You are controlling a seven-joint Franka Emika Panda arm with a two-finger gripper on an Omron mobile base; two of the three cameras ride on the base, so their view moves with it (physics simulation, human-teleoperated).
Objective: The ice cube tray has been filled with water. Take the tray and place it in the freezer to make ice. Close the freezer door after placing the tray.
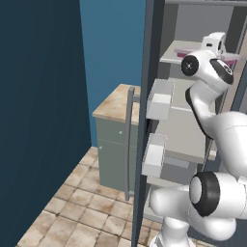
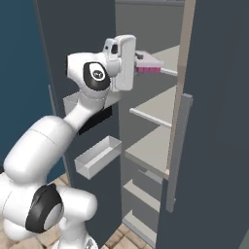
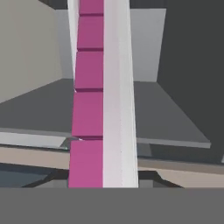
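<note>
Ice cube tray (image 2: pixel 147 62), one, over freezer (image 2: pixel 160 112) shelf, two door bins (image 1: pixel 159 99).

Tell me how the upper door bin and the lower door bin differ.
The upper door bin hangs higher on the open freezer door; the lower door bin sits well below it. In the right base view the arm covers most of the upper bin, while the lower bin shows whole. Both are pale open-topped boxes.

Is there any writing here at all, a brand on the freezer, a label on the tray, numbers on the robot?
None to read. The freezer, its open door, the tray and the door bins are all plain. The round mark on the arm's joint is too small to tell whether it holds letters.
</note>
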